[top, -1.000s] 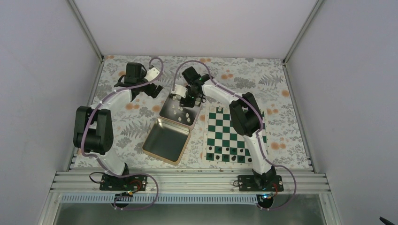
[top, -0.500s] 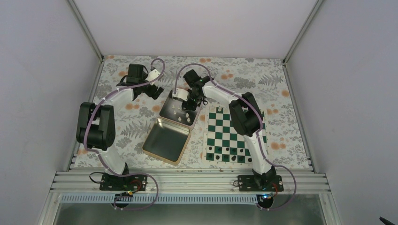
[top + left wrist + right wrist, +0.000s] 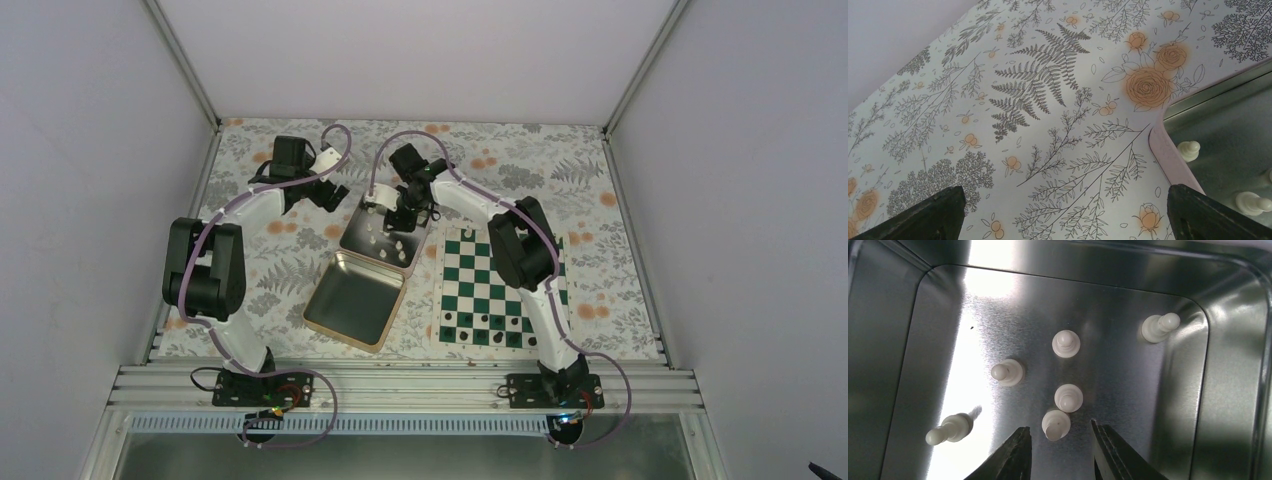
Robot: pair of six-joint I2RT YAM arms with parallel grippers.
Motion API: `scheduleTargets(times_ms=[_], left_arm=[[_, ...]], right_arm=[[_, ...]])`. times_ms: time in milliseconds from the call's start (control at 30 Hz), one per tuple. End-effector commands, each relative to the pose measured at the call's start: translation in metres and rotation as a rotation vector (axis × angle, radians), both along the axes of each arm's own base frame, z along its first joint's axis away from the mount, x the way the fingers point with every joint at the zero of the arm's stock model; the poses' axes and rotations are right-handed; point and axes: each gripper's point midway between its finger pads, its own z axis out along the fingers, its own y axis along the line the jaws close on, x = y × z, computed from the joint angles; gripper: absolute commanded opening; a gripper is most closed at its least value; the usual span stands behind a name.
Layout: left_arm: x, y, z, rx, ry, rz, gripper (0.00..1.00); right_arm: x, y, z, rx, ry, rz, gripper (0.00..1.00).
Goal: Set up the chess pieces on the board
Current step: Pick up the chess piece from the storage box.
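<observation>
Several cream-white chess pieces stand in the far half of an open silver tin (image 3: 375, 238). In the right wrist view one piece (image 3: 1056, 424) stands between my right gripper's open fingers (image 3: 1060, 435), with another piece (image 3: 1068, 397) just beyond it. My right gripper (image 3: 403, 215) hangs over that half of the tin. The green and white board (image 3: 490, 285) lies to the right, with small dark pieces along its near rows. My left gripper (image 3: 1063, 210) is open and empty over the floral cloth beside the tin's pink rim (image 3: 1168, 160); in the top view it (image 3: 330, 195) sits left of the tin.
The tin's empty lid half (image 3: 355, 300) lies open toward the near side, left of the board. Grey walls enclose the table on three sides. One white piece (image 3: 467, 233) stands at the board's far edge.
My right gripper has shifted slightly within the tin's far half. My left arm moved a little downward one second ago, then held still.
</observation>
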Motion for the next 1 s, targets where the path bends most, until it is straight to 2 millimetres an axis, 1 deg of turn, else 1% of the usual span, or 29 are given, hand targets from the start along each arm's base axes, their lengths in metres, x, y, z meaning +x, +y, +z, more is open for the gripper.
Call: scheduleTargets(times_ms=[0, 300, 467, 567, 700, 867, 933, 967], left_arm=[[0.003, -0.004, 0.017, -0.022, -0.04, -0.008, 1.0], [0.003, -0.003, 0.017, -0.021, -0.045, -0.005, 1.0], [0.003, -0.003, 0.018, -0.022, -0.048, -0.005, 1.0], [0.003, -0.004, 0.018, -0.025, -0.045, -0.009, 1.0], [0.003, -0.005, 0.018, -0.031, -0.042, -0.012, 1.0], [0.004, -0.005, 0.02, -0.035, -0.044, -0.012, 1.0], [0.004, -0.006, 0.02, -0.036, -0.044, -0.012, 1.0], [0.004, -0.006, 0.021, -0.037, -0.045, -0.012, 1.0]], right_arm=[[0.004, 0.006, -0.011, 0.011, 0.019, 0.009, 0.32], [0.003, 0.009, -0.018, 0.016, 0.025, 0.018, 0.28], [0.004, 0.012, -0.015, 0.029, 0.024, 0.017, 0.18], [0.004, 0.012, -0.009, 0.038, 0.018, 0.02, 0.14], [0.001, 0.011, 0.008, 0.051, 0.004, 0.021, 0.11], [-0.004, 0.001, 0.042, 0.079, -0.046, 0.002, 0.09], [-0.007, -0.006, 0.054, 0.082, -0.062, -0.01, 0.09], [-0.008, -0.01, 0.064, 0.088, -0.079, -0.02, 0.1]])
